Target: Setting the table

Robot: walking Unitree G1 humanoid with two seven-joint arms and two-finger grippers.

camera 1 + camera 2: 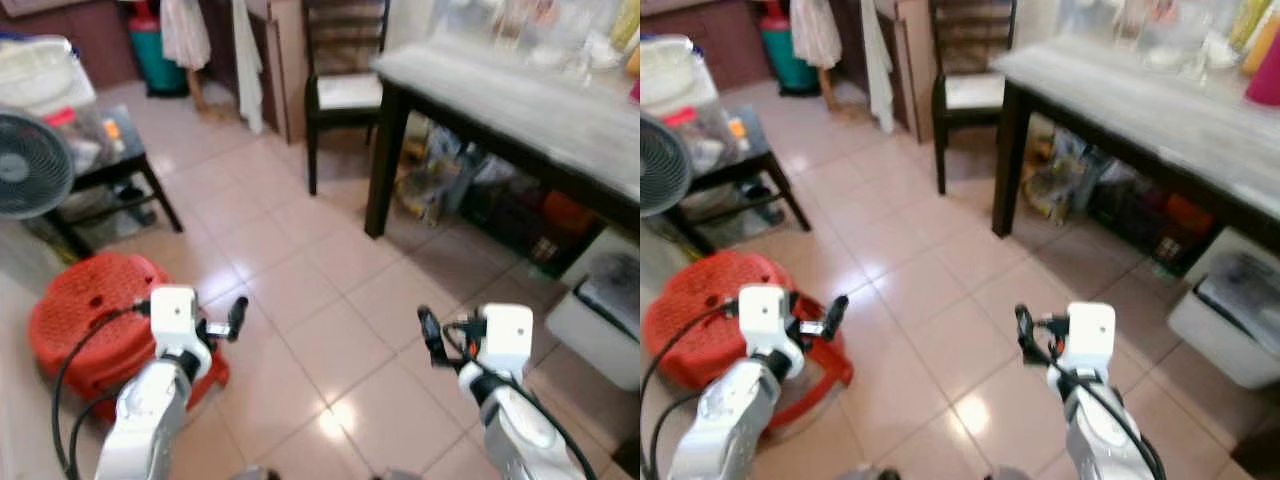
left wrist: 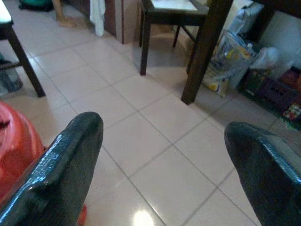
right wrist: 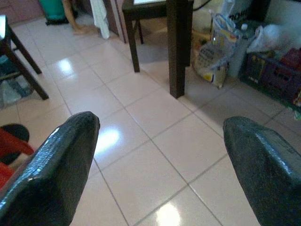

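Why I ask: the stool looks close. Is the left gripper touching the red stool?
Apart. In the left wrist view the left gripper has its fingers spread open over bare floor tiles, with the red stool off to one side of them.

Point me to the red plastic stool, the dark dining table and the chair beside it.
red plastic stool [image 1: 85, 300]: left eye view, on its perforated seat top.
dark dining table [image 1: 388, 160]: left eye view, on its near front leg.
chair [image 1: 345, 92]: left eye view, on its pale seat.

A lived-in home dining area with pale tiled floor [image 1: 300, 300]. A dark-legged dining table [image 1: 520, 100] has clutter along its far edge and bags stored beneath, with a wooden chair [image 1: 340, 90], electric fan [image 1: 30, 165] and red plastic stools [image 1: 90, 310] nearby.
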